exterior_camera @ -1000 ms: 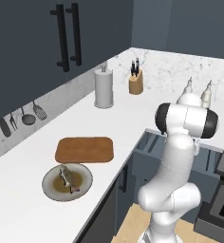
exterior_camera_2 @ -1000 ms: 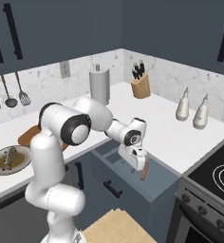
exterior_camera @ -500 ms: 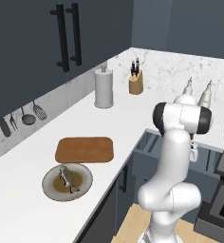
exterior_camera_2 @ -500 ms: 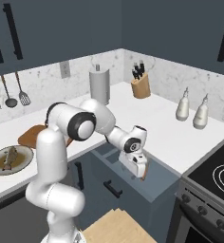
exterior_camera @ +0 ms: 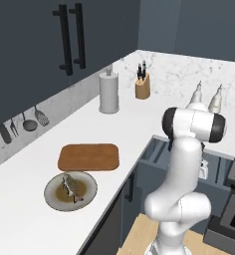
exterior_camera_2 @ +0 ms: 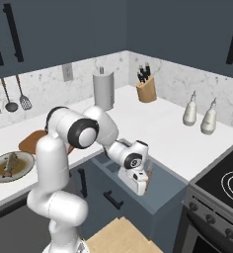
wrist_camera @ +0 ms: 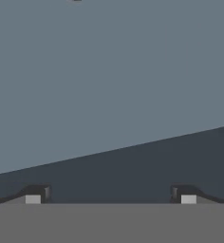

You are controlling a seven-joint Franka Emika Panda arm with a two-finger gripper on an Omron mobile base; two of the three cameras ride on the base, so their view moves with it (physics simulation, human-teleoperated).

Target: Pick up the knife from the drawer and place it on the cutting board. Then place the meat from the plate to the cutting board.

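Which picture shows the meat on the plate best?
The left base view shows it best: the meat lies in plain sight on the round plate, seen from above, next to the cutting board. In the right base view the meat is small, at the far left edge.

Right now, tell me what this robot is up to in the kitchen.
The arm is reaching down into the open drawer, its gripper low inside with the fingers spread apart and nothing between them. A brown, handle-like shape shows right beside the hand, probably the knife, though I cannot tell whether they touch. The cutting board on the counter is bare, and the meat sits on the plate next to it.
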